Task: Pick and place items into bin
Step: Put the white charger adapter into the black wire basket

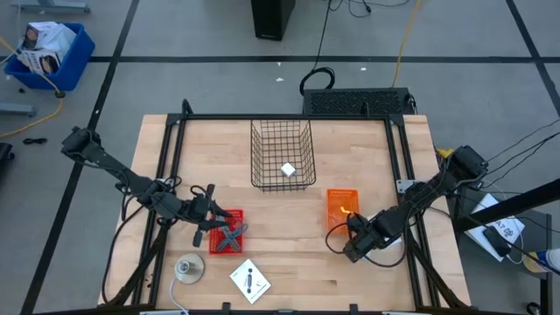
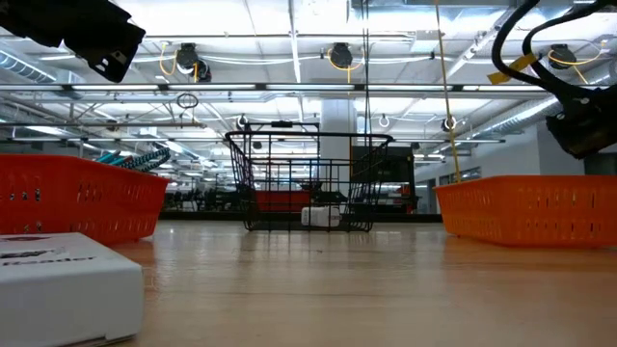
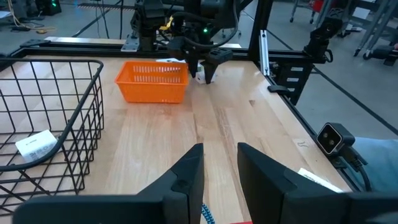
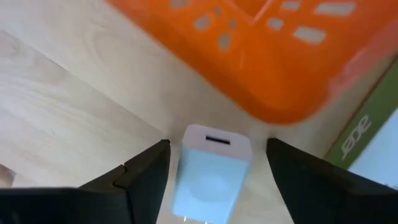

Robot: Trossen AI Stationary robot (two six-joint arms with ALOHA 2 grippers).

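Pick step in hand, my reading. Right claw spread wide, fingers either side of a white cube lying on the table, just beside the orange basket; no pinch yet. The cube's slotted end faces the basket and its long axis runs along the fingers. Next move: settle lower, close squarely, lift clear of the basket wall.

Left claw partly open, holding nothing, over the red tray.

Farther off, wire bin, one white cube inside.
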